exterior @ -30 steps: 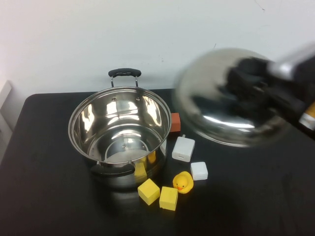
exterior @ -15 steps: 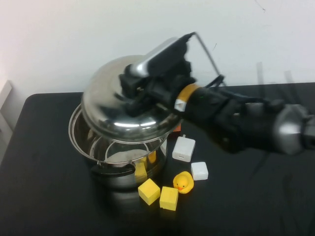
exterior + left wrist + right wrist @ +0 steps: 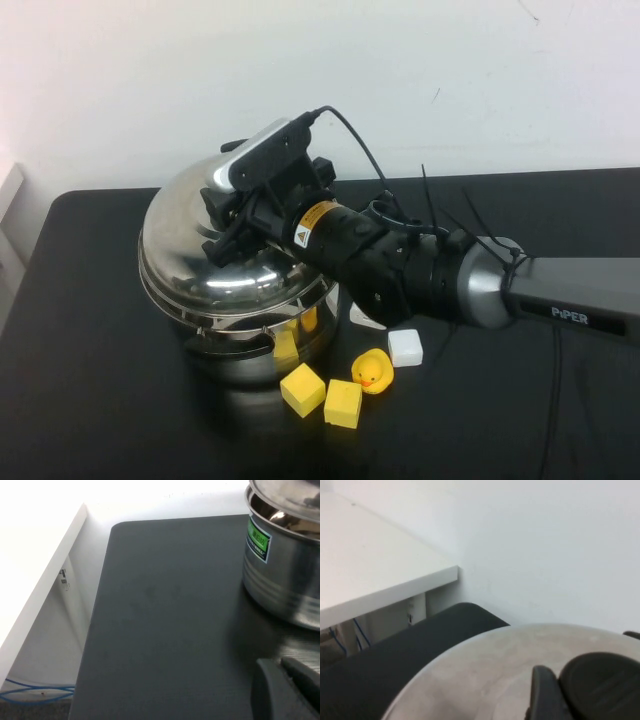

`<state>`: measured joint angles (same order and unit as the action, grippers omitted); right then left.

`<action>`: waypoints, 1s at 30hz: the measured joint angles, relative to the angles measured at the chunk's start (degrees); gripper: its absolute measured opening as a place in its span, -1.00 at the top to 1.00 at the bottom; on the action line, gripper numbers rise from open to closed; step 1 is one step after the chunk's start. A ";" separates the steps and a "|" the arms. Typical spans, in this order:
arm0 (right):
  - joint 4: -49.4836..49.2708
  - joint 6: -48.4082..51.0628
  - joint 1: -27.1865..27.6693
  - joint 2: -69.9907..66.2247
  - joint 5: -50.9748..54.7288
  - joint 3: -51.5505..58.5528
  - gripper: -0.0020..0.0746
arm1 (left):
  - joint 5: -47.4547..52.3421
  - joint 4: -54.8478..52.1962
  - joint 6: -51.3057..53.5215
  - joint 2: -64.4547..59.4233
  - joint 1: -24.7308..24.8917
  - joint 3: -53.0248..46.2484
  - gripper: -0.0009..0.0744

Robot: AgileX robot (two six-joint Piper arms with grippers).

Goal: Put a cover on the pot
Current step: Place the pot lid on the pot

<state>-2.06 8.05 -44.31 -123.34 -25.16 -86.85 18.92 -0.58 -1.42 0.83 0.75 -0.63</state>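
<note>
The steel pot [image 3: 240, 352] stands left of centre on the black table [image 3: 90, 400]. The domed steel lid [image 3: 185, 255] lies over its opening and hides the inside. My right gripper [image 3: 237, 222] reaches in from the right and is shut on the lid's black knob [image 3: 601, 686]; the lid's dome [image 3: 480, 680] fills the right wrist view. In the left wrist view the pot wall [image 3: 285, 580] with a green label stands apart from my left gripper [image 3: 275, 664]. The lid's edge [image 3: 285, 495] sits over the pot rim. The left gripper is shut, empty and low over the table.
Two yellow blocks [image 3: 302, 388] [image 3: 343, 403], a yellow duck [image 3: 372, 370] and a white block [image 3: 404, 347] lie in front of the pot, under the right arm. The pot's wall mirrors a yellow block [image 3: 286, 345]. A white shelf [image 3: 40, 580] stands past the table's left edge.
My right arm carried the lid from the far right, leftward and down, onto the pot. The red block and the white charger are now hidden by the arm.
</note>
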 joint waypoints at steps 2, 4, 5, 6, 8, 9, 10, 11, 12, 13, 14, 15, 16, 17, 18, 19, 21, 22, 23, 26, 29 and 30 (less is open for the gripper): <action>-0.55 0.00 0.00 -0.58 0.27 -0.55 0.03 | 0.00 0.04 0.00 0.00 0.00 0.00 0.98; -0.89 0.00 0.00 -0.97 0.39 -0.94 0.03 | 0.00 0.04 0.00 0.00 0.00 0.00 0.98; -1.03 0.00 0.00 -1.12 0.39 -0.92 0.03 | 0.00 0.04 0.00 0.00 0.00 0.00 0.98; -1.14 0.00 0.00 -1.43 0.39 -0.92 0.03 | 0.00 0.04 0.00 0.00 0.00 0.00 0.98; -1.22 0.00 0.00 -1.82 0.39 -1.06 0.03 | 0.00 0.04 0.00 0.00 0.00 0.00 0.98; -1.27 0.00 0.00 -2.14 0.39 -1.06 0.03 | 0.00 0.04 0.00 0.00 0.00 0.00 0.98; -1.27 0.00 0.00 -2.39 0.39 -1.06 0.03 | 0.00 0.04 0.00 0.00 0.00 0.00 0.98; -1.36 0.00 0.00 -2.63 0.39 -1.06 0.03 | 0.00 0.04 0.00 0.00 0.00 0.00 0.98; -1.36 0.00 0.00 -2.63 0.39 -1.06 0.03 | 0.00 0.04 0.00 0.00 0.00 0.00 0.98; -1.36 0.00 0.10 -2.67 0.39 -1.06 0.03 | 0.00 0.04 0.00 0.00 0.00 0.00 0.98; -1.36 0.00 0.10 -2.67 0.39 -1.06 0.03 | 0.00 0.04 0.00 0.00 0.00 0.00 0.98; -1.36 0.00 0.21 -2.67 0.39 -1.06 0.03 | 0.00 0.04 0.00 0.00 0.00 0.00 0.98; -1.36 0.00 0.19 -2.67 0.49 -1.06 0.03 | 0.00 0.04 0.00 0.00 0.00 0.00 0.98; -1.36 0.00 0.19 -2.67 0.80 -1.06 0.03 | 0.00 0.04 0.00 0.00 0.00 0.00 0.98; -1.36 0.00 0.19 -2.67 1.15 -1.10 0.03 | 0.00 0.04 0.00 0.00 0.00 0.00 0.98; -1.36 0.00 0.19 -2.67 1.33 -1.19 0.03 | 0.00 0.04 0.00 0.00 0.00 0.00 0.98; -1.36 0.00 0.19 -2.67 1.73 -1.33 0.03 | 0.00 0.04 0.00 0.00 0.00 0.00 0.98; -1.36 0.00 0.19 -2.67 1.73 -1.32 0.03 | 0.00 0.04 0.00 0.00 0.00 0.00 0.98; -1.36 0.00 0.19 -2.67 1.73 -1.32 0.03 | 0.00 0.04 0.00 0.00 0.00 0.00 0.98; -1.36 -0.38 0.19 -2.67 2.18 -1.32 0.03 | 0.00 0.04 0.00 0.00 0.00 0.00 0.98; -1.36 -0.61 0.19 -2.16 3.32 -1.32 0.03 | 0.00 0.04 0.00 0.00 0.00 0.00 0.98; -1.36 -0.61 0.19 -2.05 4.12 -1.32 0.03 | 0.00 0.04 0.00 0.00 0.00 0.00 0.98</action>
<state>-3.43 7.44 -44.12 -125.39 -21.04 -88.17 18.92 -0.53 -1.42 0.83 0.75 -0.63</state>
